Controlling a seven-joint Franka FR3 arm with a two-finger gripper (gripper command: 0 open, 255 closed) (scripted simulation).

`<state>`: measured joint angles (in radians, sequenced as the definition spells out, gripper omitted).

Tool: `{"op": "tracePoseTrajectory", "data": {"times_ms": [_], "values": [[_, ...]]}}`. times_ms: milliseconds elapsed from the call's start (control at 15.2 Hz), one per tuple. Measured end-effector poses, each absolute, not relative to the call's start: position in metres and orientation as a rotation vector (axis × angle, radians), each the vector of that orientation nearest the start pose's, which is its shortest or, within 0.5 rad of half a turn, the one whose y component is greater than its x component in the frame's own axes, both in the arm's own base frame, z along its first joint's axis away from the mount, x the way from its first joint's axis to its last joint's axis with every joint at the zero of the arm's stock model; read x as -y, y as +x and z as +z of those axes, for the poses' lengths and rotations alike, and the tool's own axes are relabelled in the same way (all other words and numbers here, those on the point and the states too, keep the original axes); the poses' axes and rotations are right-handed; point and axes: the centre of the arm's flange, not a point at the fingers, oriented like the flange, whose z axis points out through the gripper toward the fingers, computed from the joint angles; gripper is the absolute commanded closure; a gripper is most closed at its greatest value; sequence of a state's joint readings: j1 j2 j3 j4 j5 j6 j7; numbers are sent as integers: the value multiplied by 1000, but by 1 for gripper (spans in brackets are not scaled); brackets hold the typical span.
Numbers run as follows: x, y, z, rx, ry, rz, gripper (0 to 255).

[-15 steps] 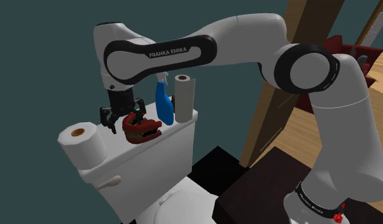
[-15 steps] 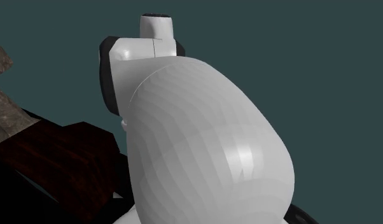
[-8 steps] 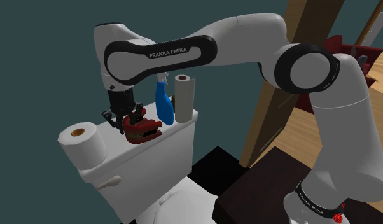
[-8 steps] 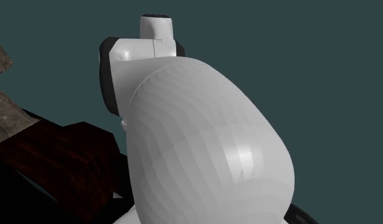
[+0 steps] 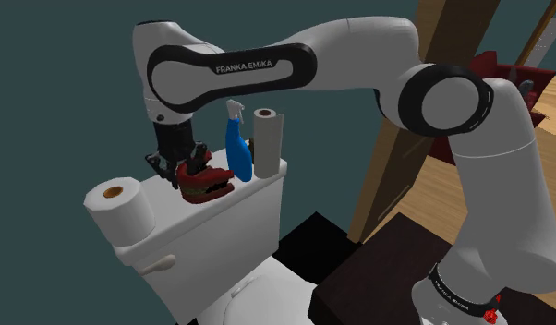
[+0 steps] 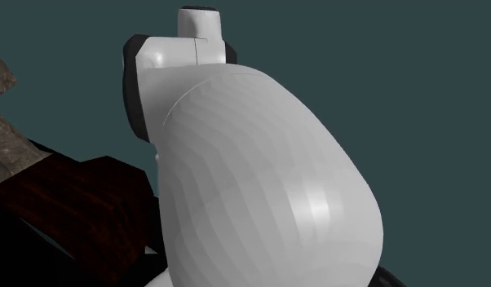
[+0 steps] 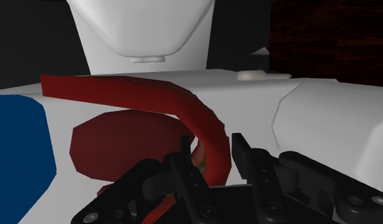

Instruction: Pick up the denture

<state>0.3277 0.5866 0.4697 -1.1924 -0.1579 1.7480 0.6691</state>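
One arm (image 5: 359, 55). One tank (image 5: 225, 231). Two rolls on tank: short upright roll (image 5: 119, 208) at one end, tall upright roll (image 5: 265, 143) at other. One blue bottle (image 5: 236, 152) beside tall upright roll. One red denture (image 5: 210, 185) mid-tank, clasped in narrowed gripper (image 5: 182, 171). Since half-second ago: arm and denture slightly higher.

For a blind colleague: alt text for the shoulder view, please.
The black tool of a white robot arm grips a red denture at the top of a toilet tank. A blue spray bottle and an upright paper roll stand beside it; another roll stands at the tank's other end.
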Motion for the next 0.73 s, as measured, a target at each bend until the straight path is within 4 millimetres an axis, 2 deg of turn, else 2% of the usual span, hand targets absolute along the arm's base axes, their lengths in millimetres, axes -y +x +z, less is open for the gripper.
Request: {"op": "tracePoseTrajectory", "data": {"times_ms": [726], "values": [[-438,567,529,125,-3048,68,255]]}}
